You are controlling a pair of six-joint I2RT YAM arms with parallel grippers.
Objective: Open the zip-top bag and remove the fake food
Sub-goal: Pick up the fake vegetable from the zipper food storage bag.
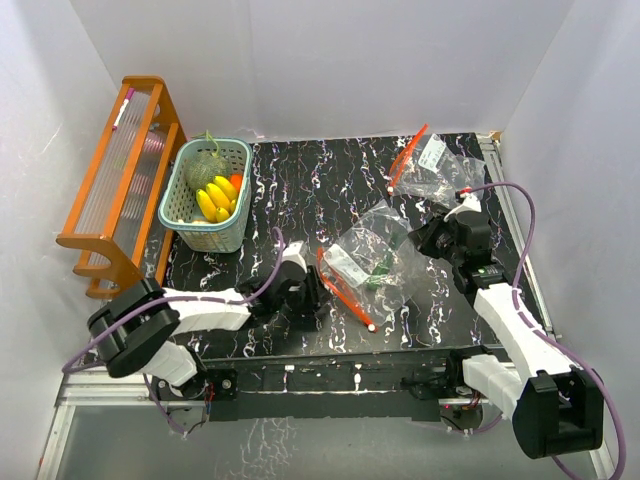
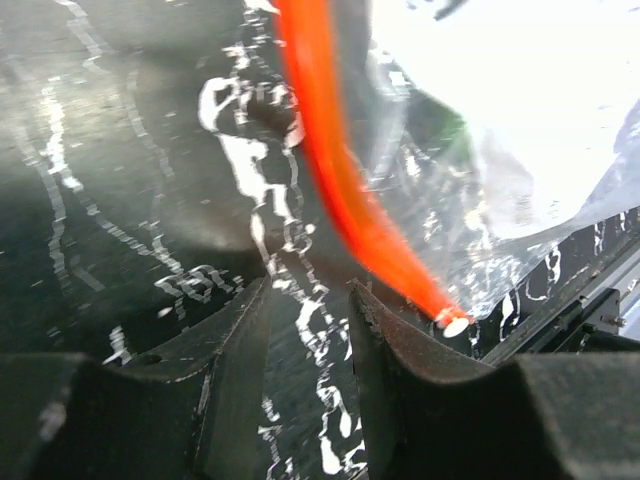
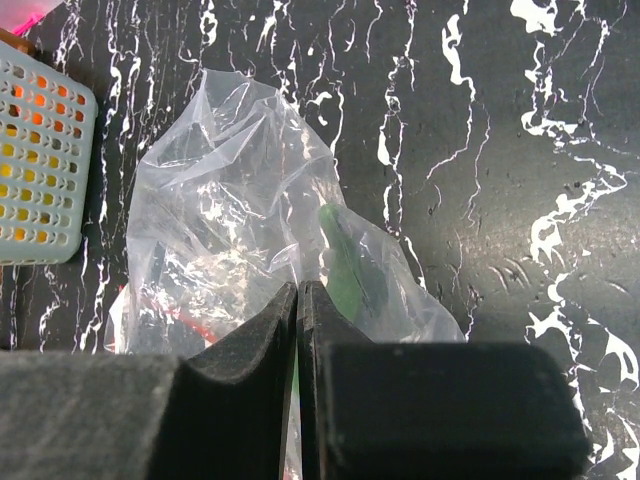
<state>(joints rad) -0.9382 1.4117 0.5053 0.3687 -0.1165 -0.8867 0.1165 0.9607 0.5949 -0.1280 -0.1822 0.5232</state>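
The zip-top bag (image 1: 375, 262) lies crumpled in the middle of the black table (image 1: 300, 190). At its 3 o'clock side, the right gripper (image 3: 300, 305) is shut and empty, well above the clear plastic. A green piece (image 3: 350, 268) sits inside the bag by those fingers. At the bag's 9 o'clock side, the left gripper (image 2: 308, 300) has its jaws partly apart with nothing between them. The orange zip strip (image 2: 340, 170) runs just beside it. More fake food (image 1: 215, 195), yellow bananas, sits in the teal basket (image 1: 205, 238) at 10 o'clock.

Nothing legible anywhere; a white label (image 1: 347, 262) inside the zip-top bag (image 1: 385, 250) may bear print, too small to read.
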